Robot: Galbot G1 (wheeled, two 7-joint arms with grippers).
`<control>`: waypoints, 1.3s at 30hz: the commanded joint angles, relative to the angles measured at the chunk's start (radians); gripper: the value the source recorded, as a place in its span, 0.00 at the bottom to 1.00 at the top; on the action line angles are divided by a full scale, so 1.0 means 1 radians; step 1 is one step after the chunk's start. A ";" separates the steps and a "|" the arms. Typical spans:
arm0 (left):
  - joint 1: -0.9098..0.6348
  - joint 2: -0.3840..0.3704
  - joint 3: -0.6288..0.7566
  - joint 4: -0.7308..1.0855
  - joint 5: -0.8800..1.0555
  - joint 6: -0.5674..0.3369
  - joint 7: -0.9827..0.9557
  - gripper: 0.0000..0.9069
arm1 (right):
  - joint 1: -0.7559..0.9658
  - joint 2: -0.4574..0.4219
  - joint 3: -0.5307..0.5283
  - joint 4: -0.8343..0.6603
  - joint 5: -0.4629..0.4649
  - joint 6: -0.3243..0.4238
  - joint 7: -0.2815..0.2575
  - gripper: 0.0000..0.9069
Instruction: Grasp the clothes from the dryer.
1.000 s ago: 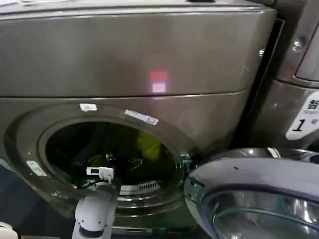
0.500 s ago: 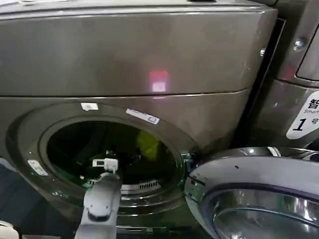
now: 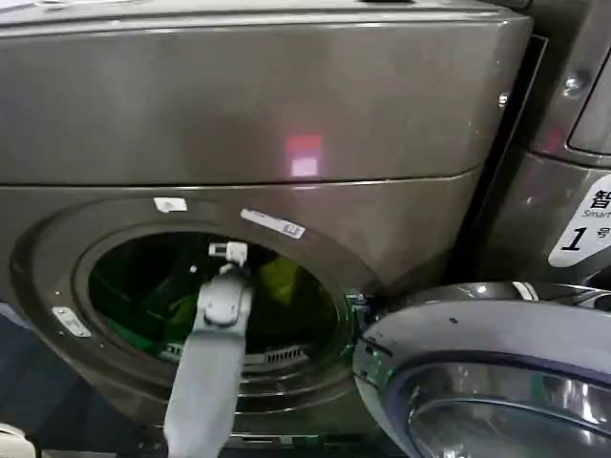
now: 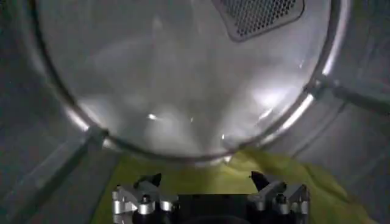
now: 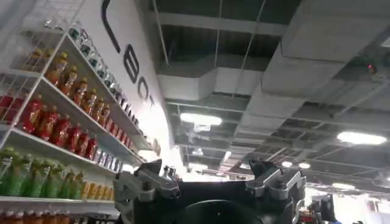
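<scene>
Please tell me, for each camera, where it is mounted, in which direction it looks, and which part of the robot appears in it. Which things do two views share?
Head view: from the robot's head, forward and down at the dryer; left arm reaches into the drum.
Left wrist view: inside the drum, facing its rear wall; open left end effector above the clothes.
Right wrist view: faces up toward ceiling and drink shelves; open right end effector shows.
Shared: head and left wrist views both show clothes and drum.

The left arm (image 3: 205, 382) rises from below as a grey link and reaches forward and up, its wrist (image 3: 224, 301) extended well ahead of the body. The left gripper (image 4: 207, 182) points straight ahead with its two fingers (image 4: 149, 182) spread wide apart and nothing between them. The right gripper (image 5: 210, 173) is tilted upward, fingers (image 5: 149, 170) likewise spread apart and empty.
</scene>
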 commanded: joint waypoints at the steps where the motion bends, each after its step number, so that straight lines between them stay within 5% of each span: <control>1: -0.071 0.021 -0.031 0.068 0.762 -0.357 0.433 1.00 | -0.003 -0.003 -0.002 -0.001 0.000 0.005 -0.007 1.00; 5: -0.101 0.018 -0.085 0.081 0.856 -0.506 0.577 1.00 | -0.006 -0.002 0.001 -0.003 0.000 0.007 -0.010 1.00; 9: -0.135 0.028 -0.095 0.113 0.720 -0.487 0.826 1.00 | -0.002 -0.001 -0.003 -0.003 -0.001 0.008 -0.011 1.00; 18: -0.190 0.045 -0.091 0.187 0.656 -0.620 0.936 1.00 | 0.004 0.001 -0.014 -0.014 -0.001 0.016 -0.010 1.00; 39: -0.229 0.074 -0.076 0.428 0.494 -0.486 0.935 1.00 | 0.016 -0.006 -0.036 -0.024 -0.007 0.021 -0.009 1.00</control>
